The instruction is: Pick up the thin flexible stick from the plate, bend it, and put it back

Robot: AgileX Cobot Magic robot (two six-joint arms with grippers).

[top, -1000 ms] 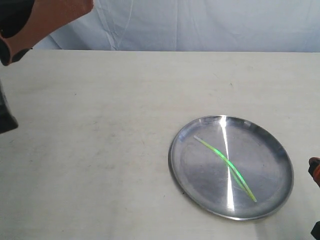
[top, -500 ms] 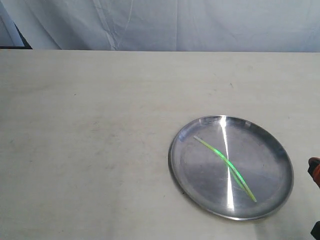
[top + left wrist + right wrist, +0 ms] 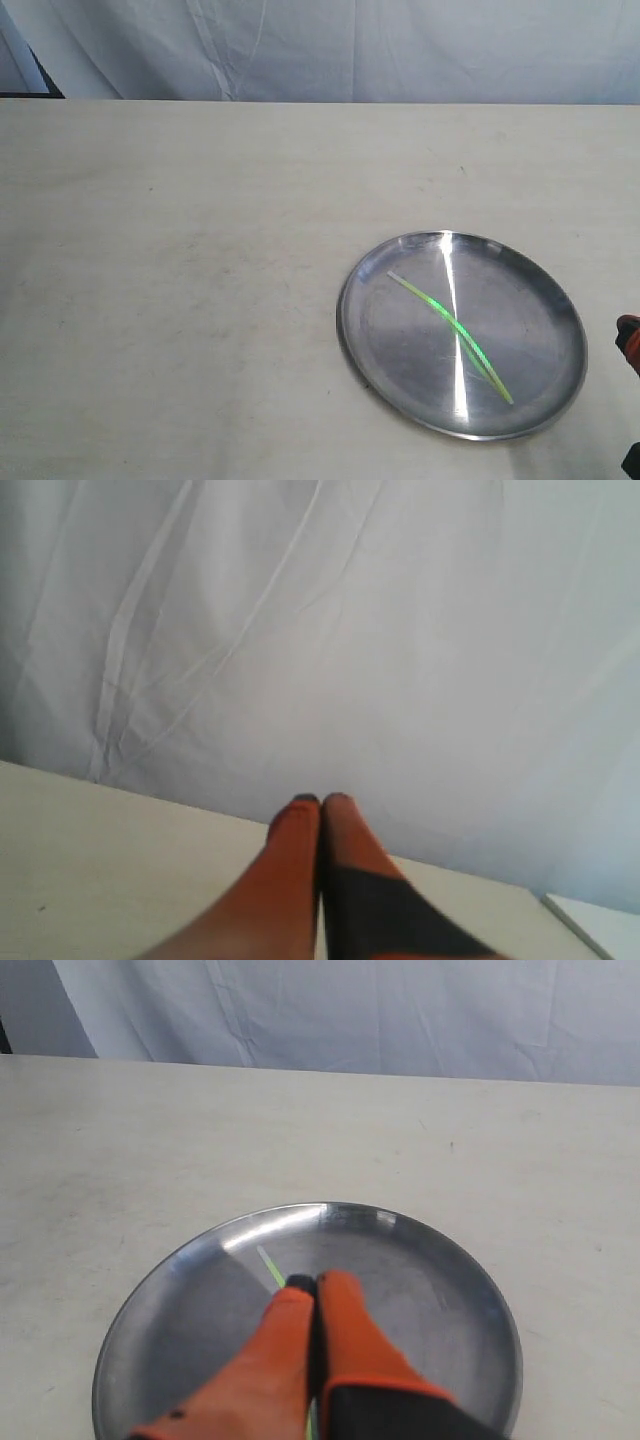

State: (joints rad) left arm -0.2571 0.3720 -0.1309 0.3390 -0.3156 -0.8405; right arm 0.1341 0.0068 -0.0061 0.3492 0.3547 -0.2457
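The plate (image 3: 400, 355), round and shiny silver, lies on the table at the right front. The thin lime-green stick (image 3: 450, 322) lies slantwise across it, crossed by a white streak of glare. My right gripper (image 3: 316, 1282) is shut with nothing held, raised near the plate (image 3: 430, 1260); past its tips a short piece of the stick (image 3: 270, 1266) shows. Only an orange bit of the right gripper (image 3: 628, 330) shows at the exterior view's right edge, beside the plate's rim. My left gripper (image 3: 321, 800) is shut and empty, pointing at the backdrop, outside the exterior view.
The pale table (image 3: 200, 260) stretches wide to the left of the plate. A white cloth backdrop (image 3: 400, 50) hangs behind the table's far edge. A white table corner (image 3: 600, 925) shows in the left wrist view.
The left arm, at the exterior view's upper left a second ago, has gone out of that view. Plate, stick and right gripper have stayed put.
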